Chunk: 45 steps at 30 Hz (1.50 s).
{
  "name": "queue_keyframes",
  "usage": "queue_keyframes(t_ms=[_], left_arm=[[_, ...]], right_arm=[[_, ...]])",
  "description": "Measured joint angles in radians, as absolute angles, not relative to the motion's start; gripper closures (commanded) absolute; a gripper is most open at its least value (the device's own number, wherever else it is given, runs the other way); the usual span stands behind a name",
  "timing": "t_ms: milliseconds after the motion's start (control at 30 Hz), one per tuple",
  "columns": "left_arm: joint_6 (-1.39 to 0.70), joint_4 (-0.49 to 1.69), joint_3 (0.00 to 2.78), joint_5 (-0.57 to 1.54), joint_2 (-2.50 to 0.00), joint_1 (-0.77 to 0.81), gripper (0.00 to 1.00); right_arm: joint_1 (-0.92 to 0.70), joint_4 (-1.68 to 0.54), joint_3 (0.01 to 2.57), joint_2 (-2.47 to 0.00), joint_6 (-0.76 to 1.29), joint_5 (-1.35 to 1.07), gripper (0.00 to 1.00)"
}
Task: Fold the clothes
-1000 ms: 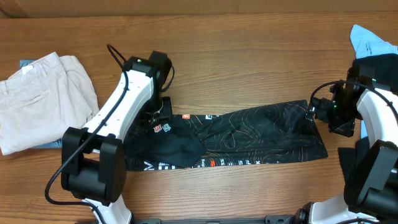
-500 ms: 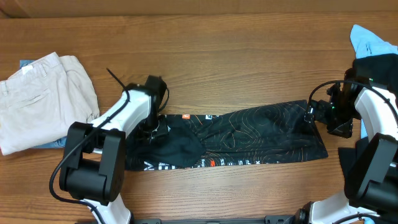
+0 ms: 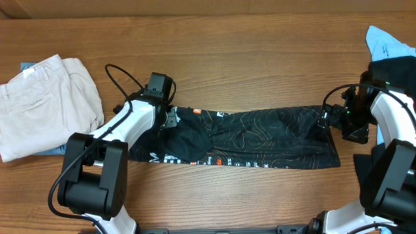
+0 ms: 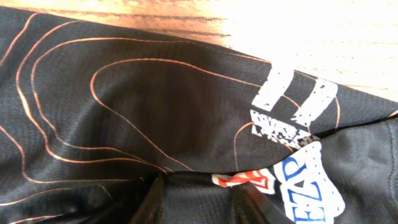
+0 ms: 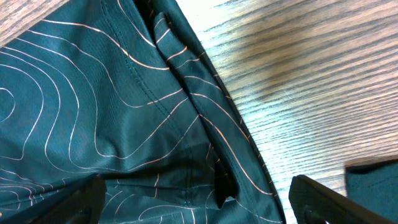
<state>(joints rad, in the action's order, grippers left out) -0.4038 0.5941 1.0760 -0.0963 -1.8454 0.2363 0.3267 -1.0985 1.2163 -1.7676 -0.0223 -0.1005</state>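
Overhead view of a wooden table [image 3: 260,58] with the clothes [image 3: 260,140], a thin black garment traced with fine orange contour lines, spread as a long band across the middle, its left end rumpled under a dark flap [image 3: 185,143] folded back on itself. At that rumpled end, the left pincer [image 3: 170,119] low over the cloth, fabric bunched right at its tips; width of opening and any hold on the cloth not possible to tell from either view. At the garment's right edge, the right pincer [image 3: 327,118] spread wide, gripping nothing, with the cloth's edge loose between its fingers. Judged step: taking hold of both ends to straighten the band before folding. For a clean result: pinch right at the end corners, close fully before lifting, raise both ends together, pull just taut enough to flatten the flap. Around: beige trousers [image 3: 39,104] well apart at the left, a light-blue cloth [image 3: 387,42] in the far right corner beside the right arm, a black cable [image 3: 123,75] looping above the left arm. Likely snags: cable catching on a swing, right arm brushing the blue cloth.
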Motion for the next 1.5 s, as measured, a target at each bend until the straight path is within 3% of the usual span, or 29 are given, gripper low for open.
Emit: queue_keyframes(t_ms=[100,367,667,1067,1233,1333,1367,1500], left_arm=[[-0.384,0.598,1.085,-0.09,-1.85,0.214,0.57],[-0.342,0.72,1.19,-0.029,-1.897,0.129,0.38],[-0.329,0.933,1.378,0.043,-1.904,0.129,0.36],[-0.329,1.004,1.38,0.14,-1.904,0.129,0.35],[-0.329,1.011,1.38,0.144,-1.904,0.129,0.35],[-0.329,1.021,1.38,0.146,-1.904,0.129,0.35],[-0.329,1.023,1.38,0.146,-1.904,0.129,0.35],[-0.329,1.023,1.38,0.146,-1.904,0.129,0.36]], right_arm=[[0.327,-1.092,1.216,-1.768,-0.022,-0.101,0.02],[0.327,-1.059,1.216,-1.784,-0.028,-0.11,0.02],[0.327,-0.933,1.161,-1.797,-0.141,-0.177,0.04],[0.318,-0.836,1.053,-1.8,-0.19,-0.233,0.11],[0.253,-0.885,1.047,-1.8,-0.191,-0.266,0.23],[0.242,-0.901,1.043,-1.8,-0.189,-0.265,0.36],[0.241,-0.905,1.042,-1.8,-0.189,-0.26,0.46],[0.241,-0.91,1.031,-1.803,-0.183,-0.25,0.69]])
